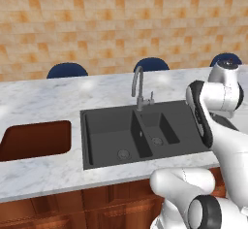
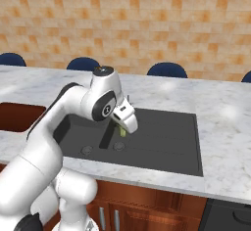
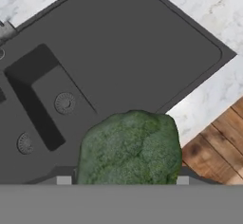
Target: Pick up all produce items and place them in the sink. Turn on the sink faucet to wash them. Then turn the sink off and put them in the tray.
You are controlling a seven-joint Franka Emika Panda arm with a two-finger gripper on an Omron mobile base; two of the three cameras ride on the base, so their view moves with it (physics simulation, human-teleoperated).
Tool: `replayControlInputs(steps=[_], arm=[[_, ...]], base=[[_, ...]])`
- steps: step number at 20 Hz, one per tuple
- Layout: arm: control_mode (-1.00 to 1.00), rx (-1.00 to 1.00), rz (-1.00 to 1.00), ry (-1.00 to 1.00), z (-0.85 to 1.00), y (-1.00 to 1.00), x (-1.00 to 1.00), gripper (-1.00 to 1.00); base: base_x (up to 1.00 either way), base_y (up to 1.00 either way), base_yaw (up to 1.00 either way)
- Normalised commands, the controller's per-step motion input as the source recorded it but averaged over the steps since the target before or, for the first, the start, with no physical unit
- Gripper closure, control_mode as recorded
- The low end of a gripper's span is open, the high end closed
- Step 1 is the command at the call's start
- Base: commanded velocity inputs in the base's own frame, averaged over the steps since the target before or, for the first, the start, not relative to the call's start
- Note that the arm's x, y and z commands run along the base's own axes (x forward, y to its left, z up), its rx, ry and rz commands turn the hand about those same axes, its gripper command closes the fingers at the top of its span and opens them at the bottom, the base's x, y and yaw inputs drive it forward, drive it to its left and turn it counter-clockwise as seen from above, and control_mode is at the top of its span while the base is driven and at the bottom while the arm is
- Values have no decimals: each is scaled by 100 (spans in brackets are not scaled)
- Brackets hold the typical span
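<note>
Gripper: in the hand view the gripper (image 3: 123,180) has its two tips (image 3: 64,181) set well apart, one on each side of the broccoli, and it looks clamped on it. Contact at the pads is cut off at the bottom edge, so I judge the grip from how the piece fills the gap between them.

Broccoli: the broccoli (image 3: 129,148) is a lumpy green head sitting right between the tips and rising above them in the hand view. From the right base view only a small yellow-green bit (image 2: 122,132) shows, poking out under the white hand.

Height: the broccoli hangs in the air above the sink, not resting on anything.

Sink: the sink (image 1: 109,126) is dark charcoal, with a wide basin and a narrower one (image 1: 160,128), each with a round drain. In the right base view the hand sits over the sink (image 2: 166,142), near the divider between the basins. The hand view looks down on the sink (image 3: 133,47), with the flat dark part and the narrow basin behind the broccoli.

Faucet: the faucet (image 1: 139,89) is a grey gooseneck behind the divider, its lever at the base. No water visible.

Tray: the tray (image 1: 36,139) is reddish-brown, set in the counter (image 1: 43,97) well left of the sink and far from the gripper. Its near corner also shows at the left edge of the right base view (image 2: 17,117).
</note>
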Motion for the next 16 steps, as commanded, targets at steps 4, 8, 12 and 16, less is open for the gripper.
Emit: replayControlInputs(steps=[4,8,12,16], arm=[[-100,-11,14,8,9,67,0,100],[-100,-11,14,7,1,65,0,100],[-100,-10,13,3,0,56,-6,100],[-100,-4,14,0,-3,48,-19,100]], base=[[0,0,0],[0,0,0],[0,0,0],[0,0,0]])
